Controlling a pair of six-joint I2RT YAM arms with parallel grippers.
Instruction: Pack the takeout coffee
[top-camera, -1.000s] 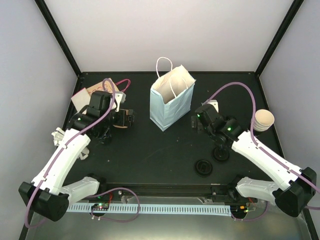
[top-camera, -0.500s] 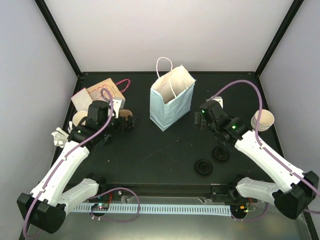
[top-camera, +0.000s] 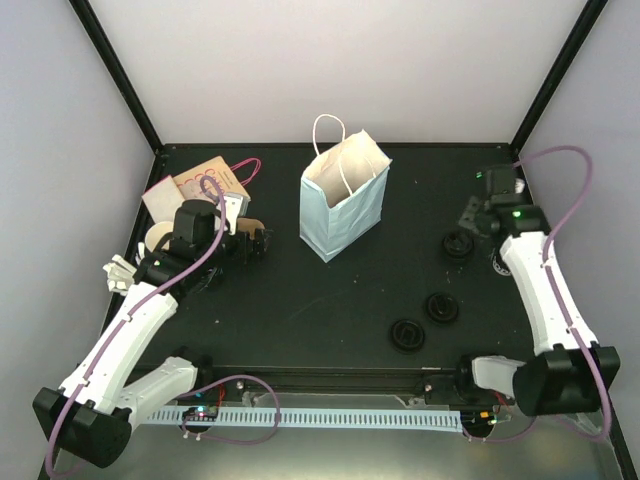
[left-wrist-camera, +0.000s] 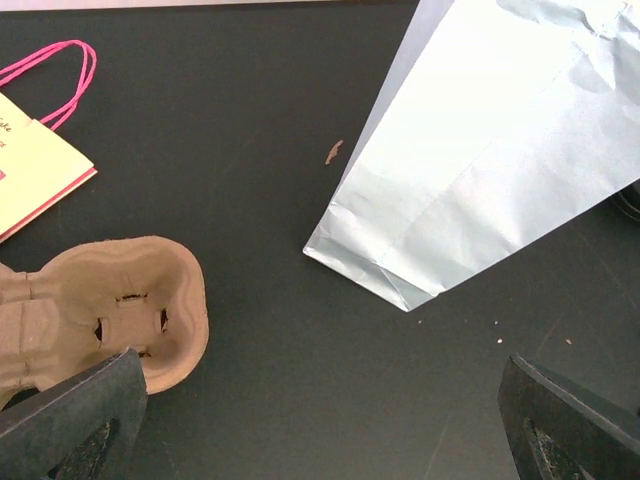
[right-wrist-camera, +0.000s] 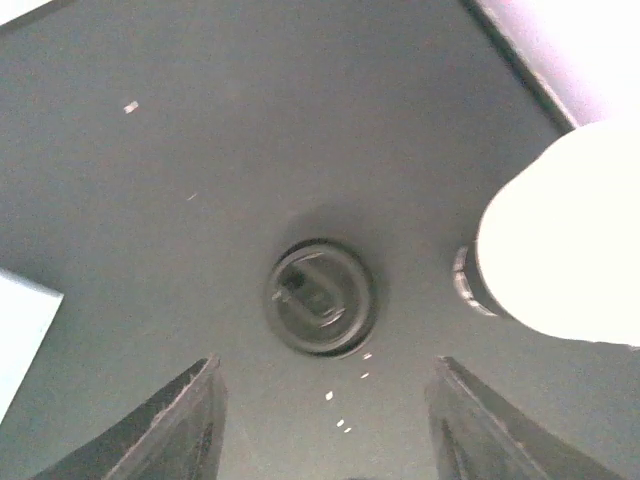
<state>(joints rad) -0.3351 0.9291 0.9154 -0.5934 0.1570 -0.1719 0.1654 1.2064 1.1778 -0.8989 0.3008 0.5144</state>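
A pale blue paper bag (top-camera: 340, 205) stands upright and open in the middle of the counter (top-camera: 300, 300). The left pincer (left-wrist-camera: 325, 405) gapes wide and empty, low beside a cardboard cup carrier (left-wrist-camera: 130, 305). The right pincer (right-wrist-camera: 325, 425), fingers apart and empty, hangs above a black lid (right-wrist-camera: 320, 297) lying just beside white paper cups (right-wrist-camera: 565, 240) at the counter's right.
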